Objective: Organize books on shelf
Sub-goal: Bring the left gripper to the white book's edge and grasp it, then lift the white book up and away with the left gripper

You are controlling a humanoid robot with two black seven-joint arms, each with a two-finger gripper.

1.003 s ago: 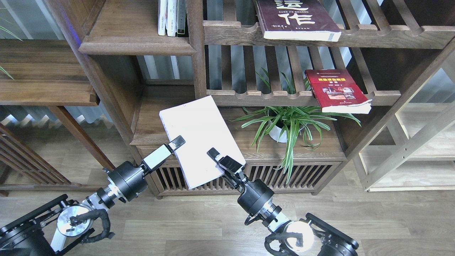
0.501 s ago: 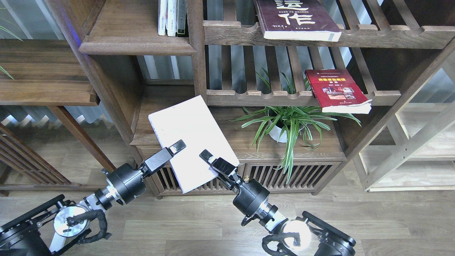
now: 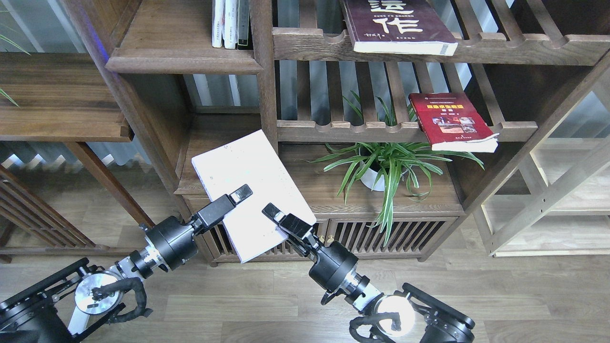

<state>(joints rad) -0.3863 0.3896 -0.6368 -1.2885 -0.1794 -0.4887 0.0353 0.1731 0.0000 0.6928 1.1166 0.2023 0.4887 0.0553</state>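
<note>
The pale white-lavender paperback book is flat, rectangular and matt, held between both arms in front of the lower part of the walnut bookcase. Its long axis runs from lower right to upper left, toward the solid dark-brown wooden shelf with a thick rounded front edge, which lies up and left of the book, well apart. The left end effector appears to clamp the book's left side; the right end effector appears to clamp its lower right part. The left arm is nearer the shelf. The red paperback and the maroon paperback rest on slatted racks right of the shelf.
</note>
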